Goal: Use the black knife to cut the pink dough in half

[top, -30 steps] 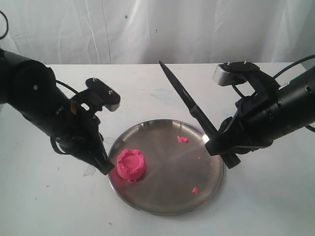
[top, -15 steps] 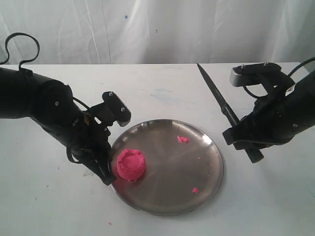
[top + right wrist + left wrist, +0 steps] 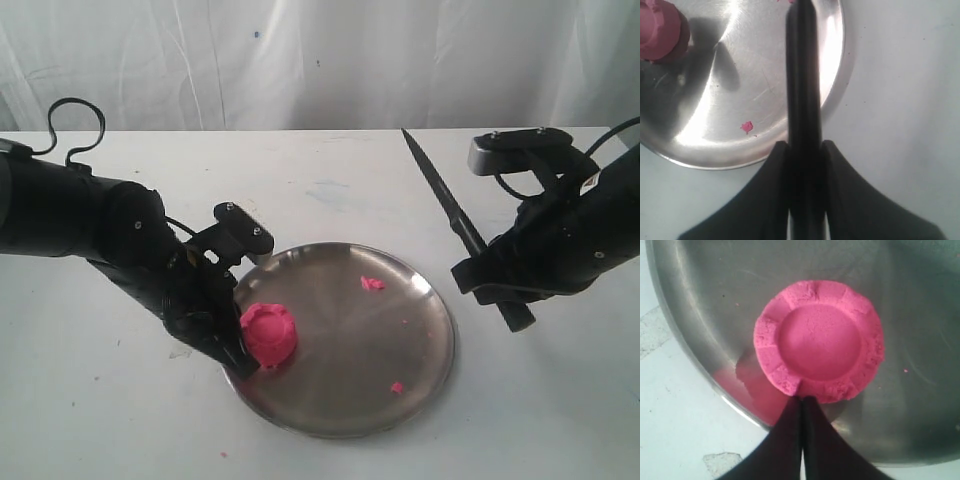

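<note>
Two crumbs lie on your plate; the dough sits at its left rim, left pincer closed, touching it. Your right pincer grips the knife off the right rim.

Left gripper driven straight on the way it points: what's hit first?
The pink dough: the left gripper, jaws shut, sits at its rim on the steel plate. Touching or just short, unclear.
</note>
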